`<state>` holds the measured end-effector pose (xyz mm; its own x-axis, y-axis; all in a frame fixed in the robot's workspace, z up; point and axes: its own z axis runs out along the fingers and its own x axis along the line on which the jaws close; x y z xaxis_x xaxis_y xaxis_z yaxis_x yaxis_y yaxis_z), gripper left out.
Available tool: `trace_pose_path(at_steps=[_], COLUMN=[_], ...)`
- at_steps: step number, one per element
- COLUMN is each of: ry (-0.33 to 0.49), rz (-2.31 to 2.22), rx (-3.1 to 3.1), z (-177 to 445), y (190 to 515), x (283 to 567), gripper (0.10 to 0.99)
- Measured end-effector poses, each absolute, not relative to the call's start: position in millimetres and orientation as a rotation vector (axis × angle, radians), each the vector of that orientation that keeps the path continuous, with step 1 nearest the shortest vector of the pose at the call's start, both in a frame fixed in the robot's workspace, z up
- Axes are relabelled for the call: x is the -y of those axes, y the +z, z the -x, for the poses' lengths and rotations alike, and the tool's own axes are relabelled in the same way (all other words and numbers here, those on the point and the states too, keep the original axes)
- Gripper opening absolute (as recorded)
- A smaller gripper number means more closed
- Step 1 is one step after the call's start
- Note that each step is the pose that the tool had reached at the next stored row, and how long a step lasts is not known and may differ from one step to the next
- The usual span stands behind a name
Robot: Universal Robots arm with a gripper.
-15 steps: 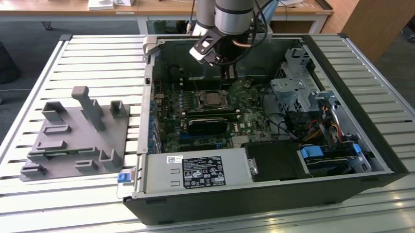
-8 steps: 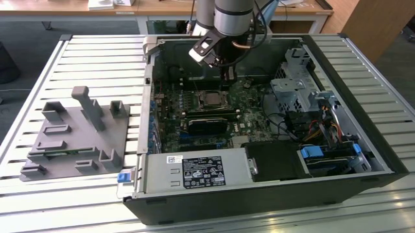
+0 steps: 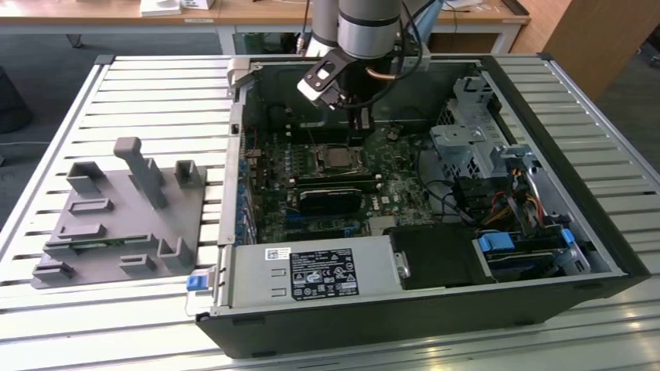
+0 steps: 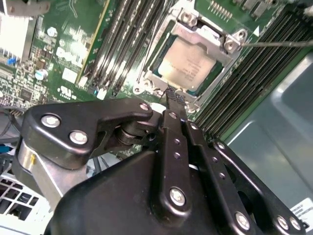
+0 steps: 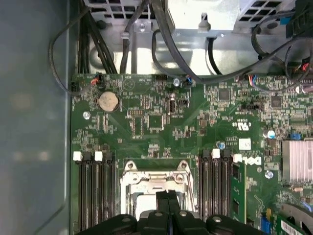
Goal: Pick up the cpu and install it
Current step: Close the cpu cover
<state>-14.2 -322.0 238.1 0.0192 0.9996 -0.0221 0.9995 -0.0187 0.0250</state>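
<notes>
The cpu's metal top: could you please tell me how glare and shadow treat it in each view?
In the second wrist view the cpu is washed pale by glare; in the exterior view it reads dull grey, without glare; in the first wrist view the socket looks shaded near the gripper.

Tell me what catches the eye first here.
The open computer case on the slatted table, with the arm reaching into it. In the second wrist view the black pincer, fingers together, hangs close over the silver cpu sitting in its socket. A grey holder tray lies at the exterior view's left.
</notes>
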Motion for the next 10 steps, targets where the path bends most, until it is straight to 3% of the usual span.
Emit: trace_pose_path(at_steps=[10], ry=[0.003], rz=[-2.219], rx=[-2.177], z=[26.1], y=[236.3], x=[323.8], gripper=[0.106])
